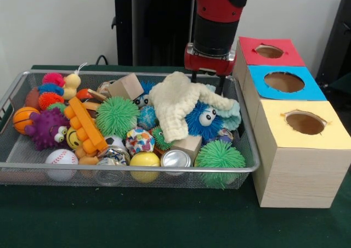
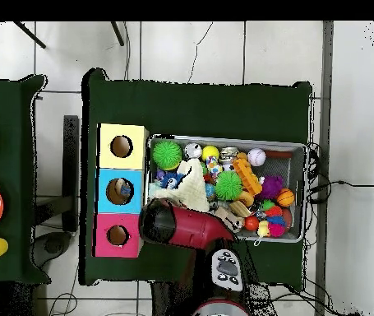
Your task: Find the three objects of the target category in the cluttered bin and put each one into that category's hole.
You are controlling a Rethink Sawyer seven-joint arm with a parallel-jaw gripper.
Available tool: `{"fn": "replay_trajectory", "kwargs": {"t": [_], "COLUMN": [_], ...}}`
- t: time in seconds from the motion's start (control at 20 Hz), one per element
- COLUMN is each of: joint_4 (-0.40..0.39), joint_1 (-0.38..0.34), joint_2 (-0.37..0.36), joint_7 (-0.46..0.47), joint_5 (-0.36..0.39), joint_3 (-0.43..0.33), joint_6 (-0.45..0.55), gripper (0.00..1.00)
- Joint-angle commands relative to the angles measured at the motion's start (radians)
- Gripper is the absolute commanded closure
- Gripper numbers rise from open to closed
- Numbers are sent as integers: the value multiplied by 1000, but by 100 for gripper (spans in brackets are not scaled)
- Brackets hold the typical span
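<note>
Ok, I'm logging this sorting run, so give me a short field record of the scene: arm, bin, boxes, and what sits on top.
arm: over the bin's far right corner, gripper low behind the cloth, fingers partly hidden
bin: wire mesh basket, crowded with toys
on top: cream cloth draped over a blue fuzzy toy with eyes
boxes: three beside the bin, each with one hole: yellow-topped box, blue-topped box, red-topped box

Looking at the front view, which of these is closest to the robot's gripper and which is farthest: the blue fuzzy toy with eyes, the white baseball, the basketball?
Measured from the gripper, at the bin's back right:
1. Blue fuzzy toy, just below it, under the cream cloth's edge.
2. White baseball, front left corner.
3. Basketball, far left side; a bit farther than the baseball.
</note>
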State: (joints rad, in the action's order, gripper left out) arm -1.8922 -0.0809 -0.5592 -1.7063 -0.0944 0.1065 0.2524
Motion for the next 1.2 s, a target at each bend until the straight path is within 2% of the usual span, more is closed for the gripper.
{"fn": "replay_trajectory", "kwargs": {"t": [0.05, 0.3, 0.65, 0.8, 0.85, 1.2], "joint_4": [-48, -57, -72, -70, -69, -52], "joint_1": [-82, -113, -91, -82, -82, -82], "joint_2": [66, 75, 52, 56, 57, 27], "joint_7": [-62, -72, -117, -130, -130, -114], "joint_5": [102, 149, 155, 154, 149, 142], "joint_3": [-76, -83, -85, -77, -78, -76], "joint_6": [-95, -111, -96, -120, -113, -67], "gripper": [0, 0, 0, 0, 100, 100]}}
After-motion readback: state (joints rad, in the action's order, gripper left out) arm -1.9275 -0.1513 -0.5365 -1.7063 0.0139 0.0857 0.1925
